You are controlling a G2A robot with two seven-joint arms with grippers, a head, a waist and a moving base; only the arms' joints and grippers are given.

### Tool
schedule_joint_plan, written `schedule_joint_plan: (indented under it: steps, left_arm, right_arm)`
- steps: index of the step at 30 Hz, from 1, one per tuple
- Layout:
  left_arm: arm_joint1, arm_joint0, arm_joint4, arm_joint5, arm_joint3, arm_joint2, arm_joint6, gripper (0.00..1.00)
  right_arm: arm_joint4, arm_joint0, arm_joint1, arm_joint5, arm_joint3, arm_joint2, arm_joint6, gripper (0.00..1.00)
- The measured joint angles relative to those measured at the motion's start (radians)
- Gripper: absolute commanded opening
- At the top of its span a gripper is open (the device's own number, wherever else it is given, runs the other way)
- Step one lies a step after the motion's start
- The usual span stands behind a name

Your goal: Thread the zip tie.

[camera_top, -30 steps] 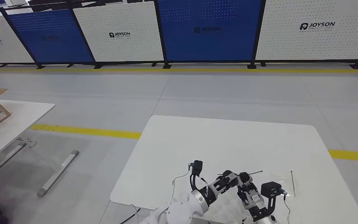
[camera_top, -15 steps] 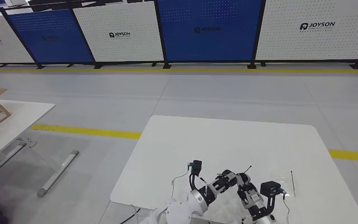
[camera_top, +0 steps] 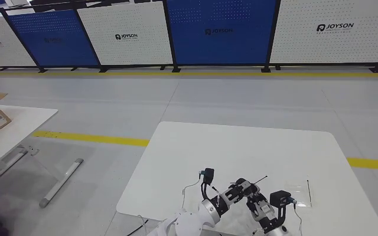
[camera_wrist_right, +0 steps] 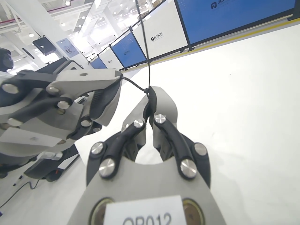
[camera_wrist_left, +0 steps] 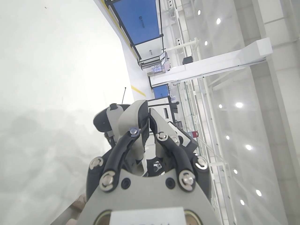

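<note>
While both arms are bent in low over the near edge of the table [camera_top: 236,147], their wrists turn toward each other so that the two tools meet tip to tip just above the white surface. The left arm comes in from the robot's left with its forearm angled across the table edge. The right arm is folded more tightly, its wrist pointing back toward the left one.

The left tool [camera_wrist_left: 148,111] has its fingers pressed together, and the right wrist view shows its tip pinching one end of the zip tie [camera_wrist_right: 143,32]. The right tool [camera_wrist_right: 150,97] is likewise closed, nipping the tie at a small knot-like thickening between its fingertips. A short stretch of the black strap runs taut between the two tips. From the right tool's pinch the long remainder rises free into the air, slightly curved, touching nothing. From the top view that free length slants up and away from the robot, over the table. Whether the strap actually passes through its head cannot be made out.

A second black strip [camera_top: 308,192] lies flat on the table, well apart on the right side.

Compared with a second ago, the right arm's wrist has slid toward the left arm, drawing the meeting point of the tools the same way. The free length of the tie has swung: it lay nearly level then, stood steeper half a second ago, and now sits at a slant between the two. The left arm has barely moved, and the strip on the table is where it was.
</note>
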Motion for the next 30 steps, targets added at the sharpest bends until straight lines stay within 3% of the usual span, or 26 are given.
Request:
schedule_joint_plan:
  steps: [30]
  left_arm:
    - [0.003, 0.023, 0.011, -0.033, -0.032, -0.013, 0.013, 0.00]
  right_arm:
    - [0.027, 0.004, 0.003, -0.020, 0.013, -0.006, 0.017, 0.00]
